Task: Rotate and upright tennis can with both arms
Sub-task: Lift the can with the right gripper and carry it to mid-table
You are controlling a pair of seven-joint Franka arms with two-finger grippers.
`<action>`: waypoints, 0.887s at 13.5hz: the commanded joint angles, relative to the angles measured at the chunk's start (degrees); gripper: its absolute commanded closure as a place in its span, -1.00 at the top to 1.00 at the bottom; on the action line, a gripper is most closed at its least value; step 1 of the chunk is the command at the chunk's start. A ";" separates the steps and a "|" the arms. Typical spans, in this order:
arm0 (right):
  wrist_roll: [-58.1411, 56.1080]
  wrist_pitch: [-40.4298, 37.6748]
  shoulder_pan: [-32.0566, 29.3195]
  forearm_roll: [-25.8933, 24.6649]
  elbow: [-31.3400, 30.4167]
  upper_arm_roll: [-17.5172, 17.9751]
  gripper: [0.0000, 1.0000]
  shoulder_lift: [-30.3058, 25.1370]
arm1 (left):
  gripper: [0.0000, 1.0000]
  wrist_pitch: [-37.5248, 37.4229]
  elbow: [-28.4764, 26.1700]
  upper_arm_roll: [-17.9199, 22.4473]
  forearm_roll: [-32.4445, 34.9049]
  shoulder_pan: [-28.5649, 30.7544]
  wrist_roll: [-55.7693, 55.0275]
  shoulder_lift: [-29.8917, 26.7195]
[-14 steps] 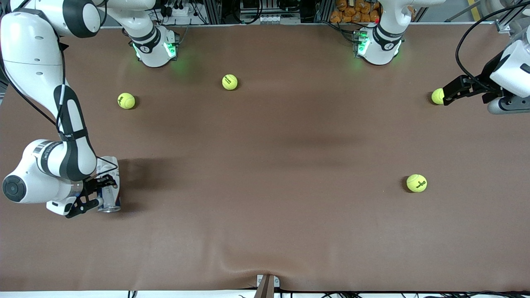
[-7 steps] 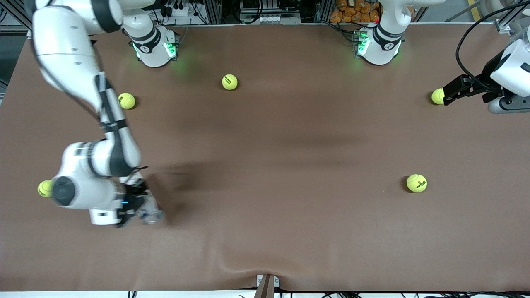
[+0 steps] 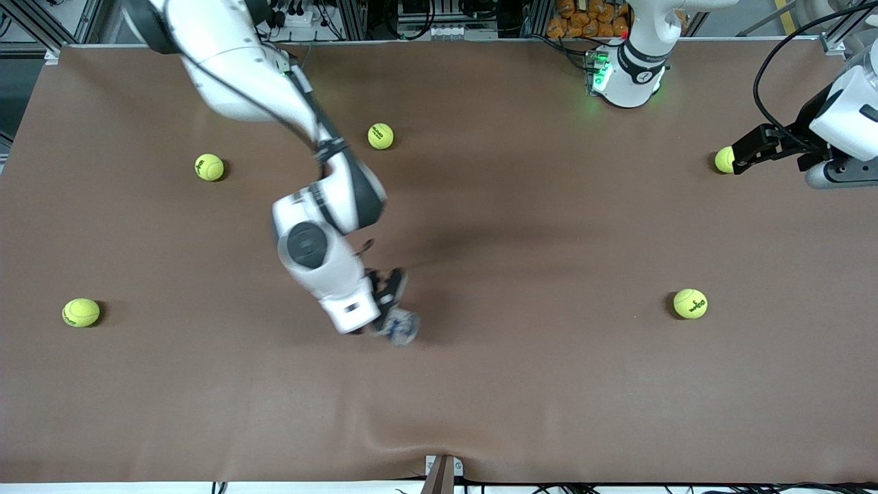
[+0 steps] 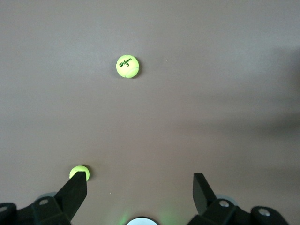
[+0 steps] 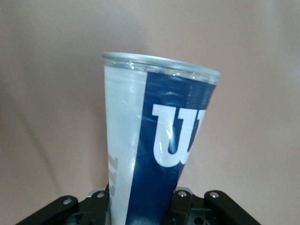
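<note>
My right end effector (image 3: 391, 302) clamped on tennis can (image 3: 401, 328), carried from worktop (image 3: 521, 384) edge to centre; set-down next. Left end effector (image 3: 737, 159) apart, waiting at 3 o'clock.

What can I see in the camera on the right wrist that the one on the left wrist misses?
Only the right wrist view shows the tennis can, with its navy and white label, clamped in the right gripper above the table. Only the left wrist view shows two tennis balls and the left gripper, its fingers open and holding nothing. Both show the brown table.
</note>
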 commanded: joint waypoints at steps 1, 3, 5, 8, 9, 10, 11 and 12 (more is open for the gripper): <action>0.14 2.09 5.09 -0.94 0.26 -1.13 -0.57 1.04 | 1.00 -0.84 -0.70 -0.03 -1.16 -0.05 1.04 -0.12; 0.84 3.05 9.82 -1.47 0.69 -1.48 -0.57 2.97 | 1.00 -0.93 -1.58 -0.03 -1.16 0.38 0.33 0.05; 4.08 6.91 12.83 -6.62 0.78 -2.71 -0.56 5.26 | 1.00 -0.84 -1.41 -0.03 -1.16 0.47 0.68 0.05; 7.60 7.54 13.89 -11.40 0.96 -2.72 0.09 5.96 | 1.00 -0.84 -1.41 -0.03 -1.16 0.47 0.95 -0.04; 7.70 8.58 13.89 -11.40 0.96 -2.72 0.89 6.31 | 1.00 -0.84 -1.49 -0.03 -1.16 0.56 0.95 0.05; 7.61 10.86 13.89 -11.49 0.87 -2.72 1.00 6.75 | 1.00 -0.75 -1.49 0.05 -1.07 0.56 0.95 0.05; 7.61 12.18 13.98 -11.49 0.78 -2.72 1.00 7.02 | 1.00 -0.75 -1.49 0.14 -1.07 0.56 0.95 0.05; 7.70 12.20 14.33 -11.49 0.78 -2.72 1.00 7.20 | 1.00 -0.75 -1.49 0.23 -1.07 0.65 0.95 0.05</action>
